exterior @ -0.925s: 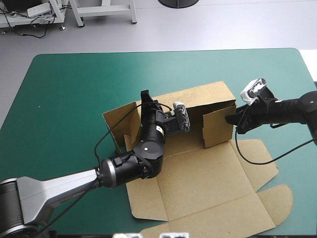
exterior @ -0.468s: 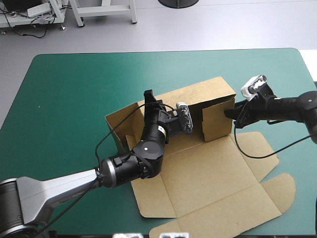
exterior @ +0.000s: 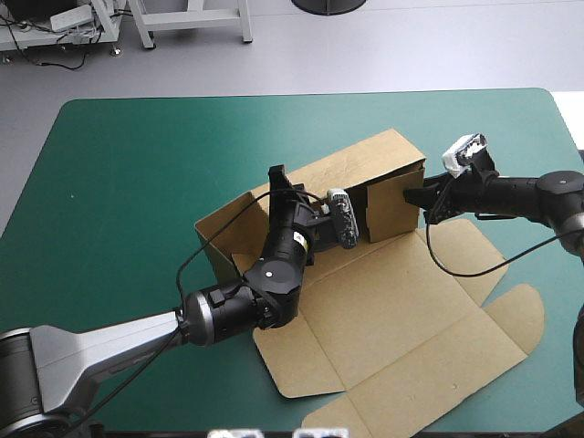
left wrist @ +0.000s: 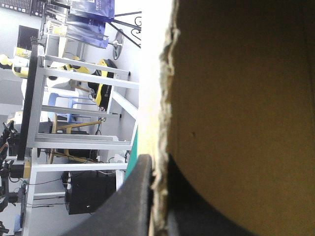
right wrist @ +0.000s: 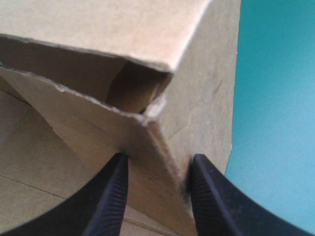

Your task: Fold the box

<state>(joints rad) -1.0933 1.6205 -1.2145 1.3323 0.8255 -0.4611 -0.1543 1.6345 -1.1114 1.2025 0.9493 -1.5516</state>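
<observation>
- My high view looks forward and down from behind; the tabletop fills it.
- Left wrist view: turned sideways, hard against a box wall, room beyond.
- Right wrist view: close on a box corner.
- All three share the box.

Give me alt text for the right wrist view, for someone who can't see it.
The two black fingers of the right hand straddle a raised corner of the brown box, where two rough-edged walls meet ahead of them. Flat board lies to one side of the hand, the teal-green cover to the other.
</observation>
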